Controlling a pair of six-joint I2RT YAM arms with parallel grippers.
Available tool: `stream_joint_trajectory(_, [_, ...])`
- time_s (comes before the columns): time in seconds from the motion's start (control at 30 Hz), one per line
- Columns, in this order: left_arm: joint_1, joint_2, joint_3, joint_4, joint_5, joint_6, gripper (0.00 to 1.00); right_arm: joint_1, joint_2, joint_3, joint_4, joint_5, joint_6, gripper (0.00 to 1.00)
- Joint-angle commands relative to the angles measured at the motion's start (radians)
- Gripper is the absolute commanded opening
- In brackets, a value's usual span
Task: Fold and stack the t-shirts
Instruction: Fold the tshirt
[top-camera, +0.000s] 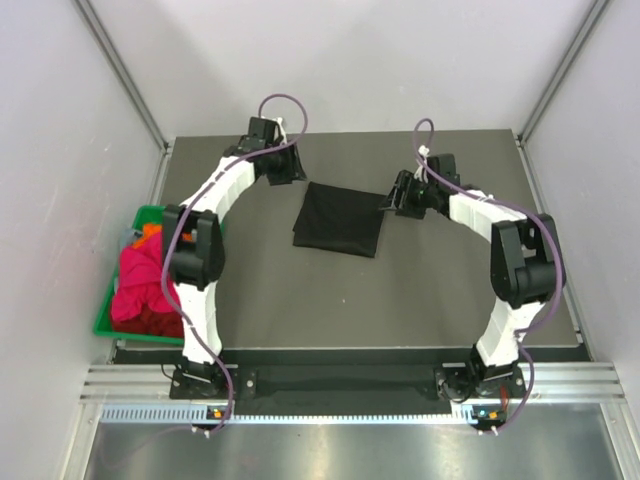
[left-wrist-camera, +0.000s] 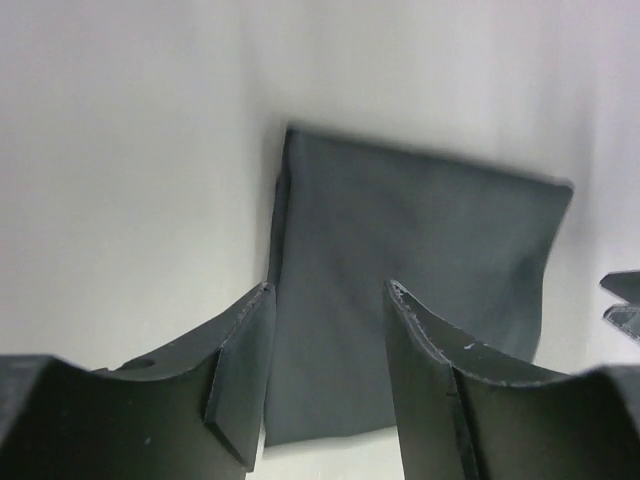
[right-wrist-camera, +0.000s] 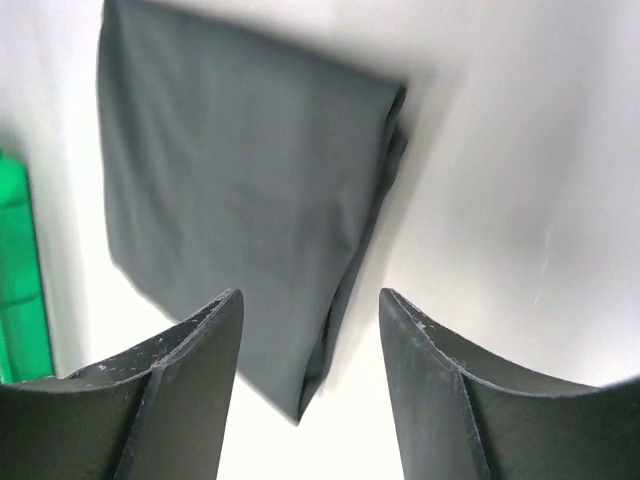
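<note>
From the top camera, the black shirt (top-camera: 338, 220) lies as a folded rectangle in the middle of the table (top-camera: 440, 300). The left gripper (top-camera: 290, 172) is at its far left corner and the right gripper (top-camera: 392, 203) at its right edge. The other shirts, a magenta shirt (top-camera: 140, 280) with red and orange ones, lie crumpled in the green bin (top-camera: 103, 320) at the left. I judge this fold to be nearly or fully done.

In the left wrist view the jaws stand apart with nothing between them, and the shirt (left-wrist-camera: 420, 230) is below and beyond. If one more fold is wanted, I would come down low and pinch all the layers, not only the top one. The cloth is matte and thin, with shallow wrinkles and a soft stacked edge on its left.

In the right wrist view the jaws are also apart and empty. Here the shirt's right edge is rounded and thick, several layers together. I would lift both corners at the same time and lay them over without dragging, because such cloth probably slides on the smooth table. Otherwise I would rise straight up, so that no finger catches the edge.
</note>
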Motion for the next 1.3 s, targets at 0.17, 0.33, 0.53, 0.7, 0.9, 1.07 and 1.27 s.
stream_joint_trajectory(0.17, [-0.011,-0.183,-0.302,0.101,0.052,-0.005,0.46,0.069,-0.124,-0.176,0.048,-0.031,0.015,0.57])
stream_joint_trajectory(0.33, [-0.048,-0.197,-0.433,0.205,0.113,-0.060,0.41,0.129,-0.075,-0.207,0.077,-0.045,0.015,0.56])
stream_joint_trajectory(0.53, [-0.068,-0.154,-0.496,0.211,0.038,-0.100,0.39,0.132,-0.052,-0.278,0.024,0.079,0.020,0.34])
stream_joint_trajectory(0.7, [-0.069,-0.133,-0.521,0.190,-0.093,-0.140,0.38,0.134,-0.055,-0.312,0.016,0.118,0.008,0.09])
stream_joint_trajectory(0.9, [-0.071,-0.144,-0.461,0.129,-0.149,-0.155,0.38,0.134,-0.091,-0.304,0.008,0.115,-0.003,0.11])
stream_joint_trajectory(1.07, [-0.069,-0.177,-0.338,0.070,-0.127,-0.132,0.41,0.132,-0.139,-0.246,-0.056,0.119,0.026,0.29])
stream_joint_trajectory(1.27, [-0.069,-0.202,-0.251,-0.043,-0.094,-0.126,0.41,0.114,-0.145,-0.183,-0.138,0.158,0.045,0.41])
